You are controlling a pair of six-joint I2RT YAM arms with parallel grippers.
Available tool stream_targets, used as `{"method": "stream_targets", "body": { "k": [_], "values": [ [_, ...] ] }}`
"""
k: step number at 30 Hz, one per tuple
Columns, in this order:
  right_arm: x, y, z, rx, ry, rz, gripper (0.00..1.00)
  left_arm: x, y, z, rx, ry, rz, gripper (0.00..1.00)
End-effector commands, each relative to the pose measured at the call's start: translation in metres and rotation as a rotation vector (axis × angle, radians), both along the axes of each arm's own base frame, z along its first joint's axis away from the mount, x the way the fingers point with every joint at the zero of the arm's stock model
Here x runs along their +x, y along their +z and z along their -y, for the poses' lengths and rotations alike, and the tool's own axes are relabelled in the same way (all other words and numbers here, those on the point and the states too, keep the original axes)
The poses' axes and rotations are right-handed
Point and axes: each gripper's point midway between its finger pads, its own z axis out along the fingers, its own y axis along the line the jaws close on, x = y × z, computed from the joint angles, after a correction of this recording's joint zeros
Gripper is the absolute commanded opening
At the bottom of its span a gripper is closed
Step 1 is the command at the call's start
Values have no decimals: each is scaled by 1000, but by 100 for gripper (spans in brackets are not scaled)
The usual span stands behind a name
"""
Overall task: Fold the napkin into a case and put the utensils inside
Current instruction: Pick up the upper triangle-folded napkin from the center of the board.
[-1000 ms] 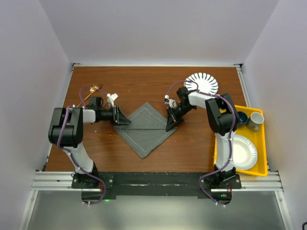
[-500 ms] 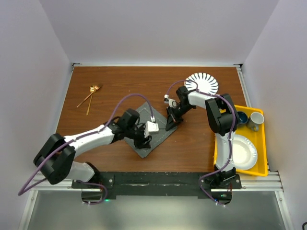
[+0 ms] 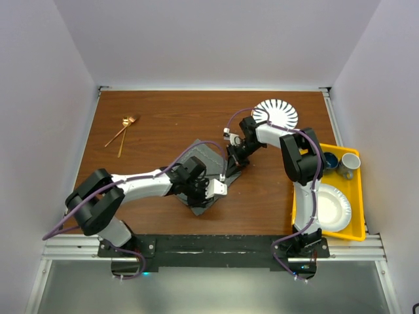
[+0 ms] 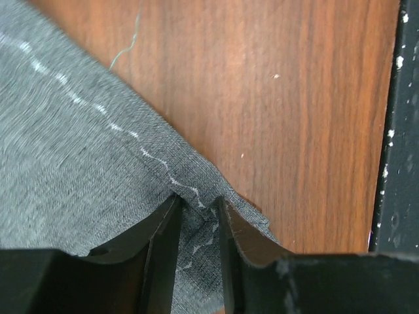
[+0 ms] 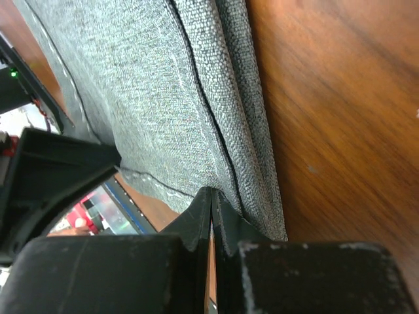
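The utensils (image 3: 122, 134) lie together on the bench (image 3: 157, 111), well left of the napkin (image 3: 209, 162); the left end effector (image 4: 196, 206) is part open at the napkin's near corner, hem bunched between its fingers; the right end effector (image 5: 211, 199), fully closed, touches the napkin's right edge; a striped plate (image 3: 275, 112) sits right of the napkin.

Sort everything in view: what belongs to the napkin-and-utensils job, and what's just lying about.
Job in hand:
- napkin, at the fingertips of the left gripper and the right gripper
- utensils, far left on the table

Lying about:
- striped plate
- yellow tray holding a white plate, a mug and a blue cup
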Motion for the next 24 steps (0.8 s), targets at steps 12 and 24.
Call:
{"method": "stream_targets", "body": {
  "k": [12, 24],
  "values": [
    [-51, -3, 22, -112, 160, 121, 5, 41, 103, -24, -247, 190, -73, 55],
    [-102, 63, -21, 142, 308, 115, 28, 159, 88, -65, -327, 583, -142, 56]
  ]
}}
